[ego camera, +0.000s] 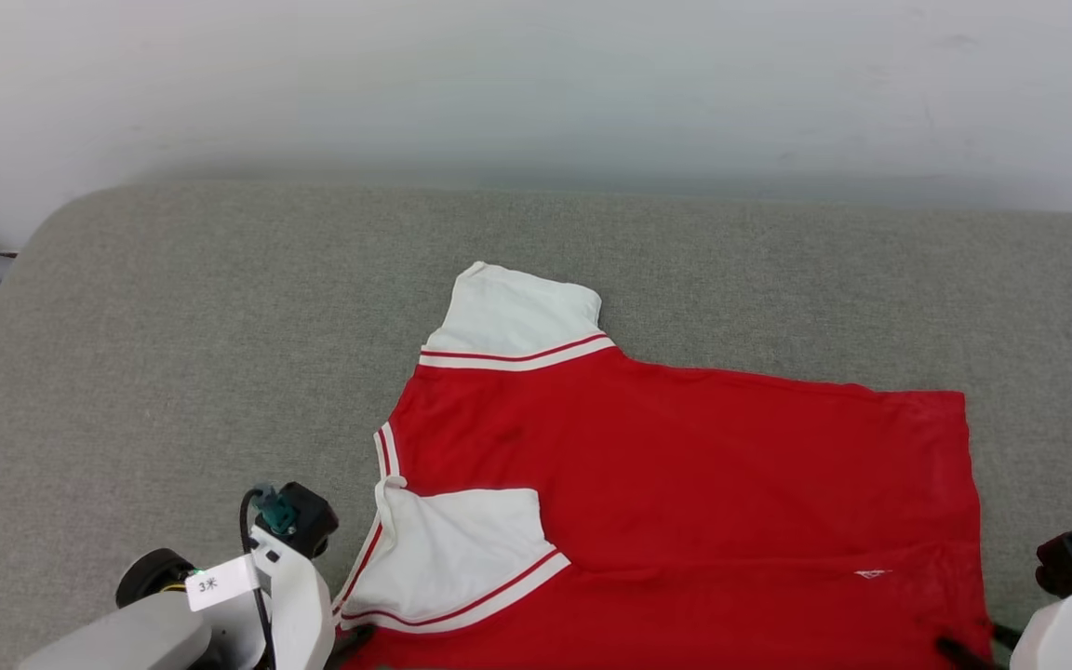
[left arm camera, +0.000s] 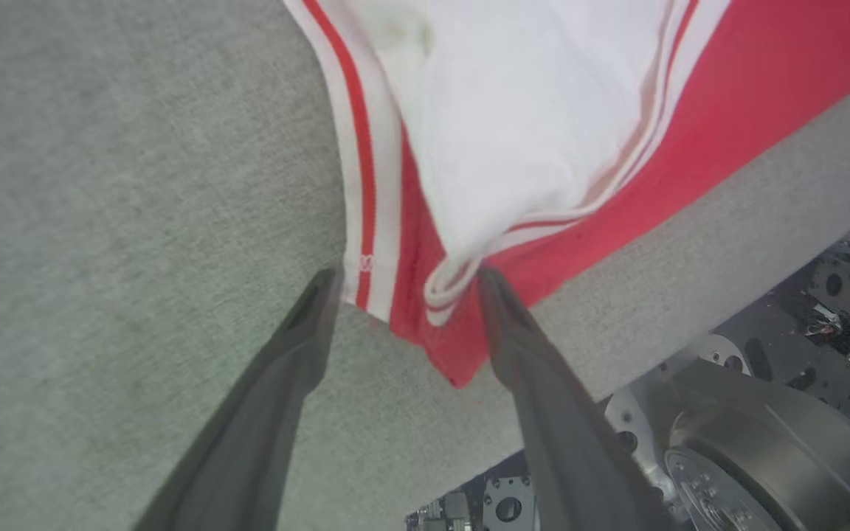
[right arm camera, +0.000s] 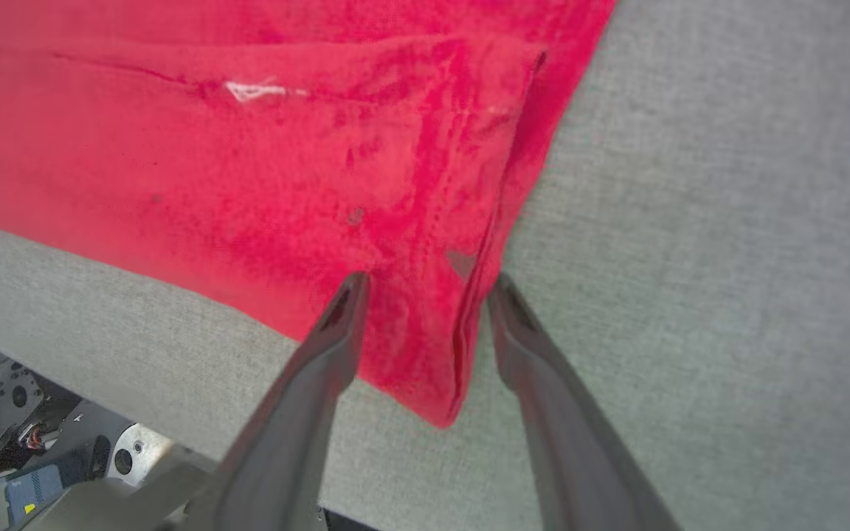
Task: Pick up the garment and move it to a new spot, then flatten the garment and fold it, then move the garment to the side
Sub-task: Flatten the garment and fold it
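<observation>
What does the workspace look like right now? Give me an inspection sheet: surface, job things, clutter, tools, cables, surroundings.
Surface: grey fabric cushion, with the garment lying near its front edge.
Job's things: garment, red, spread flat; near white sleeve folded onto the body, far sleeve lying out.
Clutter: nothing seen.
Grippers: left tool open, fingers either side of the sleeve-side corner; right tool open, straddling the hem corner.
Cables: black cable looping at the left wrist.
Surroundings: pale wall behind; robot base below the cushion's front edge.

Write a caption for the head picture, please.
A red shirt with white sleeves lies on the grey cushion, its near sleeve folded onto the red body.
</observation>
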`<state>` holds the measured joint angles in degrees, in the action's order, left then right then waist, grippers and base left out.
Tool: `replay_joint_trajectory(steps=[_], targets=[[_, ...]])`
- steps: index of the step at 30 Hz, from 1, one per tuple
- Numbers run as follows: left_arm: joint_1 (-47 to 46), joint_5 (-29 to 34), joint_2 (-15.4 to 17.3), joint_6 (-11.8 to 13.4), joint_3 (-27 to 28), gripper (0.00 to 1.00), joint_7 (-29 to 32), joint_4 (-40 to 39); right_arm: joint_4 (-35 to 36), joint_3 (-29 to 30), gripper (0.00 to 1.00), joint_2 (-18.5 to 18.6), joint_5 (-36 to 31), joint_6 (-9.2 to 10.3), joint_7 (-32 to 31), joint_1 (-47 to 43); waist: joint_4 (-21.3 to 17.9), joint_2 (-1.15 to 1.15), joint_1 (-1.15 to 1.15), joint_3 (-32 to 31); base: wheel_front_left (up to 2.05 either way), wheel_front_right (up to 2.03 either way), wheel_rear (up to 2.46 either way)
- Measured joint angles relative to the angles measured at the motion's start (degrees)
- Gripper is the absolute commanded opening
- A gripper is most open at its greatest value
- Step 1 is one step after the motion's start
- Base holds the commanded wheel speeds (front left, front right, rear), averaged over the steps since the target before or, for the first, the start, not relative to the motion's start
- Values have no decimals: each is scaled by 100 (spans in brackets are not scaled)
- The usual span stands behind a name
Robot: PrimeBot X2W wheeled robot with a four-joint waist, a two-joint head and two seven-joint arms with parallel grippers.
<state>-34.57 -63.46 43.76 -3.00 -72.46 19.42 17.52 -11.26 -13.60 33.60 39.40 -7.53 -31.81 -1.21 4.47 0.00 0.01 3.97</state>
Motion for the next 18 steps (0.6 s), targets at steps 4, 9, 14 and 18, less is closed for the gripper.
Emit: replay_joint_trajectory(steps=[4, 9, 14, 18], targets=[[-37, 244, 126, 198, 59, 100, -266, -130, 120, 252, 100, -81, -211, 0, 538, 1, 8, 0, 0, -155, 0, 0, 0], [-230, 498, 337, 498, 258, 100, -621, -425, 312, 730, 100, -415, -626, 1, 1285, 26, 18, 0, -1, -293, 0, 0, 0], [-490, 675, 376, 764, 535, 100, -1020, -555, 623, 1301, 100, -1001, -1156, 2, 1962, 136, -5, 0, 0, -291, 0, 0, 0], [-816, 802, 290, 904, 789, 100, -1346, -487, 983, 1541, 100, -1424, -1543, 2, 2313, 222, -85, 0, 0, -188, 0, 0, 0]])
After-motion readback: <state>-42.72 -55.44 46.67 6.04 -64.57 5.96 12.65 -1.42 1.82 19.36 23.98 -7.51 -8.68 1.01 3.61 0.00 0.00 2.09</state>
